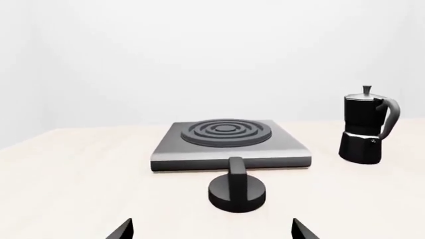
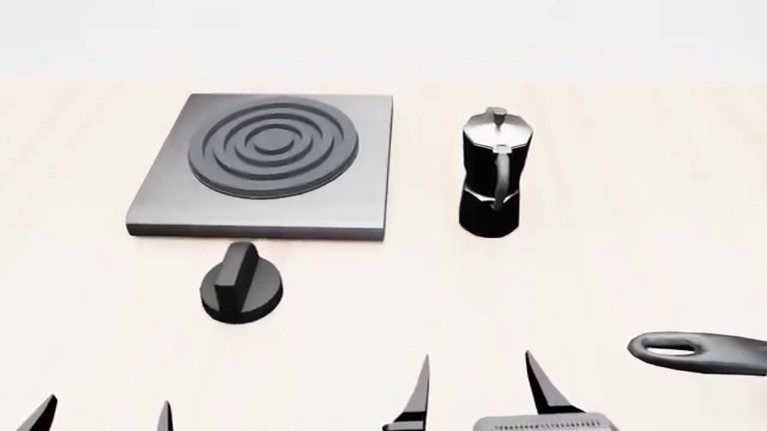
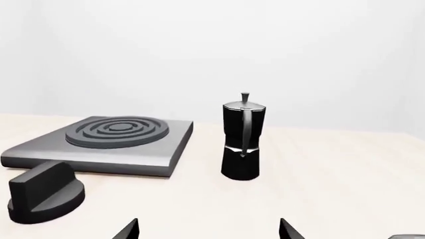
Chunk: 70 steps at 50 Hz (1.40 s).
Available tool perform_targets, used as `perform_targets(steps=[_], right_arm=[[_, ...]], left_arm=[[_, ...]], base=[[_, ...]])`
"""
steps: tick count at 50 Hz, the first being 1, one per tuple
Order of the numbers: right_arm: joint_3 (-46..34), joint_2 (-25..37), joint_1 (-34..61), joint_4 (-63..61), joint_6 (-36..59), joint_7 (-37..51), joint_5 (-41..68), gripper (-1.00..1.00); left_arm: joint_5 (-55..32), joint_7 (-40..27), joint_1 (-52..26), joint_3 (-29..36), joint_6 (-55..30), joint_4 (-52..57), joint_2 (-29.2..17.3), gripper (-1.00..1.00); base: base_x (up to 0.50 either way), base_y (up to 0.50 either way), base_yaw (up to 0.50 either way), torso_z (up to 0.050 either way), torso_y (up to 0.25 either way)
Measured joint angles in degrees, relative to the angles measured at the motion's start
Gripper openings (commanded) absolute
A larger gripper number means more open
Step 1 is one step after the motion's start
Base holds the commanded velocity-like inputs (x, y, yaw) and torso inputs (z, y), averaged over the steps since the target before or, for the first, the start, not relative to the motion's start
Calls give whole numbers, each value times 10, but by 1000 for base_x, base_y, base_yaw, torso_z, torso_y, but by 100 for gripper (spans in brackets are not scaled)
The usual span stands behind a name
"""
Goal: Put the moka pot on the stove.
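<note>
Black moka pot (image 2: 490, 175) beside stove (image 2: 266, 169), pan handle (image 2: 699, 350) cut off

Bare pale worktop (image 2: 623, 224) surrounds the glossy black moka pot (image 2: 490, 173); a clear gap separates it from the grey square stove (image 2: 168, 202), whose squat black knob (image 2: 242, 284) stands just before it.

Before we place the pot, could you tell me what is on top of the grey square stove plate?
Only the raised ring burner sits on the grey square stove plate; nothing else rests on it or covers it.
</note>
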Motion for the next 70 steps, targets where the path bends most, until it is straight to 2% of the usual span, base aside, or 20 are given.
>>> perform_targets(steps=[22, 70], right_arm=[[-4, 11, 2, -5, 2, 8, 7, 100], [-22, 24, -28, -39, 0, 34, 17, 100]], left_arm=[[-2, -7, -20, 13, 8, -25, 2, 100], [-14, -24, 17, 22, 6, 22, -25, 100]], base=[[159, 0, 0, 0, 0], [158, 0, 0, 0, 0]])
